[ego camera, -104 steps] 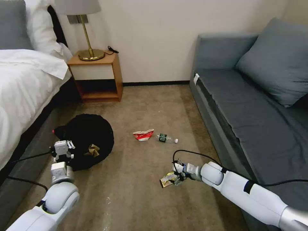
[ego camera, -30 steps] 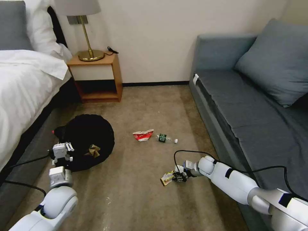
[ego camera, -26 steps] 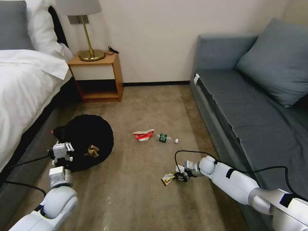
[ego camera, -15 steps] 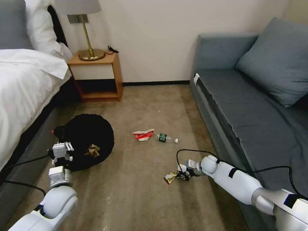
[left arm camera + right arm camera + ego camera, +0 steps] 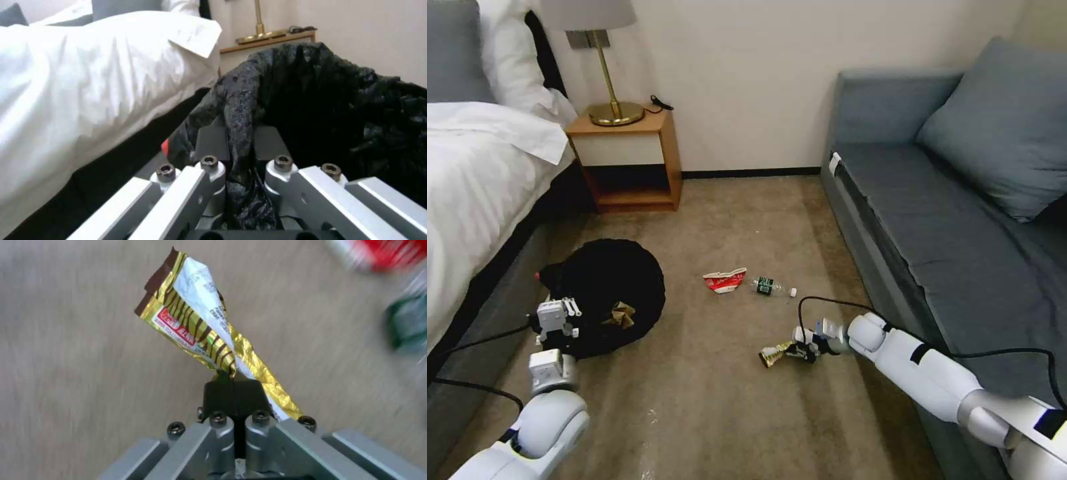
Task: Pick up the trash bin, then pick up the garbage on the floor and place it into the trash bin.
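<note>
While the left arm is waiting at lower left:
Right hand (image 5: 800, 351): pinching the snack wrapper (image 5: 776, 353) tight between closed fingers, lower centre, over the carpet.
Left hand (image 5: 558, 319): clamping shut on the trash bin (image 5: 610, 287) rim, beside the bed (image 5: 474, 193).
Carton (image 5: 725, 280), bottle (image 5: 772, 287): lying mid-frame on the floor.
Brown paper (image 5: 619, 315): sitting inside the bin.

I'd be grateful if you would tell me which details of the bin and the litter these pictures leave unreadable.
- Trash bin: its base is hidden under the black bag, head view.
- Left gripper: the rim it clamps is wrapped in bag folds, left wrist view.
- Red-white carton and bottle: blurred at the frame edge, right wrist view.
- Snack wrapper in the right gripper: print too small to read.
</note>
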